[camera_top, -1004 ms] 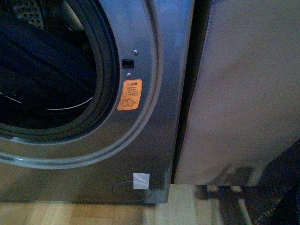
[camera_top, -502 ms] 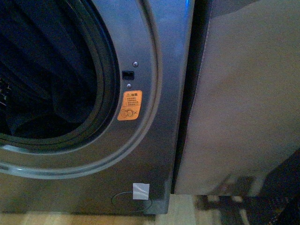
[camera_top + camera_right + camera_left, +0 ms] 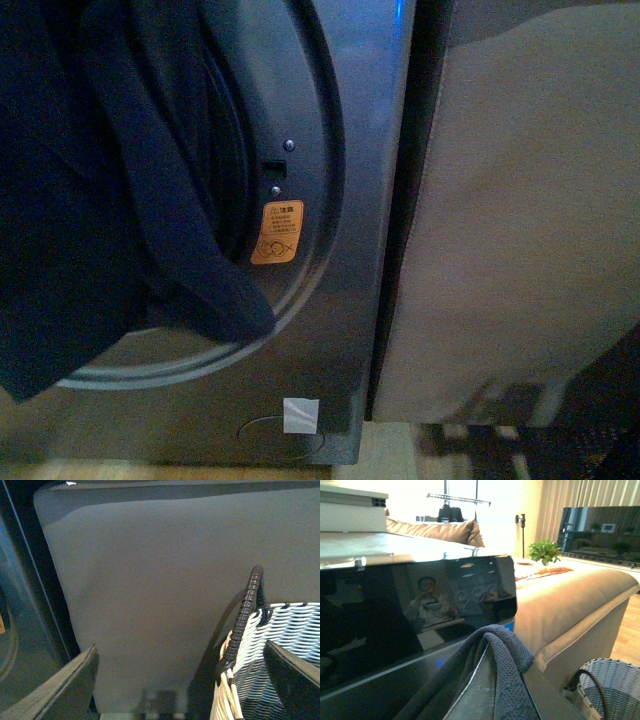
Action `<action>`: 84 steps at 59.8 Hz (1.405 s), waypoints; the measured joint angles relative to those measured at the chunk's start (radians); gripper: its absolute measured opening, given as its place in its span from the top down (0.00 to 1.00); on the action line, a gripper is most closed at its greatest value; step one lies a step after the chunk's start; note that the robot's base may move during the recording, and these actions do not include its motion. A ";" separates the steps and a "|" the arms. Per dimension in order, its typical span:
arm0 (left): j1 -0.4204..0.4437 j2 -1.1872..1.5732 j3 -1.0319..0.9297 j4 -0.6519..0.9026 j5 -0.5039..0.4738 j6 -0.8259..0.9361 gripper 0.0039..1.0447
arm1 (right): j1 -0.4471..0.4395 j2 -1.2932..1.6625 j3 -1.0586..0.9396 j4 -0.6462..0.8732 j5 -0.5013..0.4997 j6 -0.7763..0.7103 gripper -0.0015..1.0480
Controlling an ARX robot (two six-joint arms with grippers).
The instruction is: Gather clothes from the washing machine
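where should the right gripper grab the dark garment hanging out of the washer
Probably the thick rolled fold of the garment drooping over the lower door rim of the washing machine. Come in from the front on the orange sticker side: that fold hangs outside the porthole, bunched enough to pinch across, with bare metal beside it.

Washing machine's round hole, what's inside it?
Dark navy clothes fill the washing machine's opening and hang over its lower rim. A strip of dark door seal shows beside them. The clothes cover everything deeper in, so anything left inside is hidden.
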 joint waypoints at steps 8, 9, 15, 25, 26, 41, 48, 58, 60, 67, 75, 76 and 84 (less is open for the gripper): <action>-0.131 0.127 0.201 -0.048 -0.069 -0.010 0.96 | 0.000 0.000 0.000 0.000 0.000 0.000 0.07; -0.150 0.144 0.231 -0.056 -0.080 -0.010 0.96 | 0.000 0.000 0.000 0.000 0.000 0.000 0.07; -0.232 0.218 0.368 -0.101 -0.122 -0.008 0.96 | 0.000 0.000 0.000 0.000 0.000 0.000 0.07; -0.368 0.317 0.586 -0.184 -0.178 0.008 0.96 | 0.000 0.000 0.000 0.000 0.000 0.000 0.07; -0.384 0.328 0.612 -0.194 -0.183 0.011 0.96 | 0.000 0.000 0.000 0.000 0.000 0.000 0.07; -0.452 0.385 0.756 -0.264 -0.215 0.025 0.96 | 0.000 0.000 0.000 0.000 0.000 0.000 0.07; -0.452 0.386 0.757 -0.265 -0.216 0.025 0.96 | 0.000 0.000 0.000 0.000 0.000 0.000 0.07; -0.450 0.388 0.757 -0.268 -0.219 0.025 0.96 | -0.047 0.034 -0.009 0.105 -0.156 0.067 0.07; -0.450 0.388 0.757 -0.268 -0.220 0.025 0.96 | -0.081 0.061 -0.009 0.187 -0.248 0.110 0.07; -0.452 0.389 0.758 -0.268 -0.216 0.025 0.96 | -0.195 0.192 -0.001 0.542 -0.596 0.315 0.07; -0.452 0.389 0.761 -0.268 -0.216 0.025 0.96 | -0.169 0.342 0.033 0.761 -0.686 0.423 0.07; -0.452 0.389 0.761 -0.268 -0.216 0.025 0.96 | -0.152 0.378 0.054 0.791 -0.673 0.425 0.07; -0.452 0.389 0.761 -0.268 -0.217 0.025 0.96 | -0.067 0.516 0.143 0.888 -0.632 0.412 0.07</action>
